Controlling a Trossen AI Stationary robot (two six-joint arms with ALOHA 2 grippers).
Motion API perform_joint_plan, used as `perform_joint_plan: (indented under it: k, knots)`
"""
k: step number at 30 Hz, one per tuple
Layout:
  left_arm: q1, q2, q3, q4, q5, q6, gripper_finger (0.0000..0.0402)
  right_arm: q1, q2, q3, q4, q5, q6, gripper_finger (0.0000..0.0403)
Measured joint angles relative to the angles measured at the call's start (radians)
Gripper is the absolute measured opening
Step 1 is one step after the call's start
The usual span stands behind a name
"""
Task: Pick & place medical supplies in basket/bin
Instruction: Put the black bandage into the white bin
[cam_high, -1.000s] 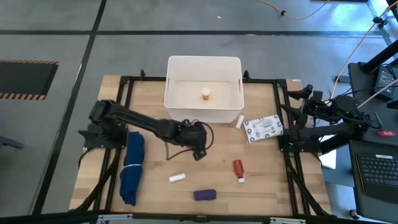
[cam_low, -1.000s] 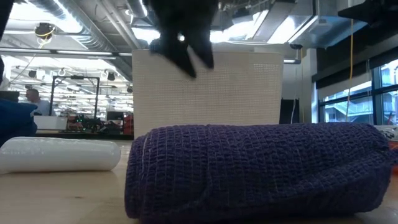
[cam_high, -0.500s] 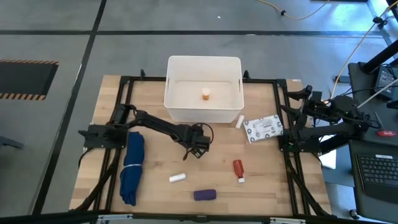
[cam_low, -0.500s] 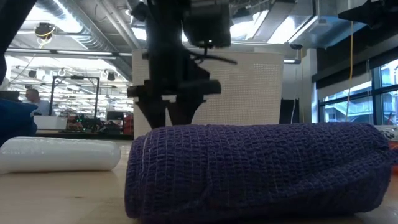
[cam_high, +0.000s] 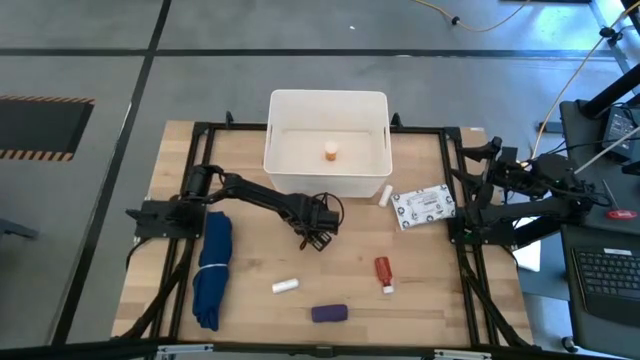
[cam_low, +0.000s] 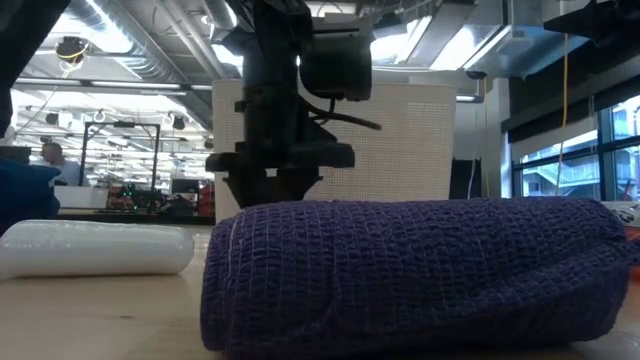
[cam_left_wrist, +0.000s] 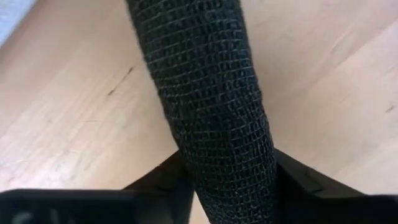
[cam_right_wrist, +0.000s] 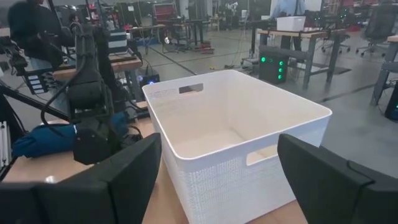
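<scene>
A black oblong roll (cam_left_wrist: 205, 93) lies on the wooden table in front of the white basket (cam_high: 327, 143). My left gripper (cam_high: 315, 238) points down over the roll, with a finger at each of its long sides. An orange vial (cam_high: 330, 152) stands inside the basket. On the table lie a white roll (cam_high: 286, 286), a purple roll (cam_high: 329, 313), a red tube (cam_high: 383, 272), a small white roll (cam_high: 384, 194) and a white printed packet (cam_high: 423, 207). My right gripper (cam_right_wrist: 217, 186) waits open at the table's right edge, facing the basket. My left gripper pinches the black roll's two long sides (cam_left_wrist: 186, 168) between its two fingers (cam_left_wrist: 158, 183). The fingers come from above, pointing down, and lie across the roll. The roll lies flat on the table.
A long folded blue cloth (cam_high: 212, 268) lies along the table's left side. In the low view the purple roll (cam_low: 410, 270) fills the foreground and hides the left gripper's fingertips. A black frame (cam_high: 200, 135) borders the table top.
My left gripper has come down from above the table onto the black roll and has turned about its own axis on the way. The roll lies where it was. The other things have kept still.
</scene>
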Motion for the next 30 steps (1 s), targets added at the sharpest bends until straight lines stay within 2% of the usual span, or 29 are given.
perform_joint_plan:
  k: [4, 7, 11, 15, 19, 23, 25, 27, 30]
  knots:
    - [0.0, 0.0, 0.005, 0.002, 0.006, 0.001, 0.0104, 0.0, 0.0, 0.0, -0.009, 0.0, -0.025, 0.0322]
    - [0.002, -0.024, 0.005, 0.001, 0.085, 0.01, 0.0095, 0.0, 0.0, 0.0, -0.016, 0.0, -0.039, 0.0322]
    - [-0.006, -0.096, 0.037, 0.006, 0.218, 0.094, 0.0093, 0.0, 0.0, 0.0, -0.015, 0.0, -0.068, 0.0322]
    - [-0.009, -0.223, 0.092, 0.058, 0.269, 0.21, 0.0092, 0.0, 0.0, 0.0, -0.015, 0.0, -0.08, 0.0322]
    - [0.01, -0.376, 0.136, 0.161, 0.208, 0.287, 0.0091, 0.0, 0.0, 0.0, -0.014, 0.0, -0.088, 0.0322]
    - [0.06, -0.514, 0.177, 0.243, -0.019, 0.377, 0.0091, 0.0, 0.0, 0.0, -0.013, 0.002, -0.117, 0.0322]
    - [0.11, -0.546, 0.207, 0.232, -0.079, 0.44, 0.009, 0.0, 0.0, 0.0, -0.013, 0.008, -0.124, 0.0322]
    - [0.17, -0.555, 0.233, 0.223, -0.08, 0.513, 0.009, 0.0, 0.0, 0.0, -0.012, 0.009, -0.121, 0.0322]
    - [0.272, -0.531, 0.282, 0.201, 0.024, 0.627, 0.0089, 0.0, 0.0, 0.0, -0.012, 0.009, -0.12, 0.0322]
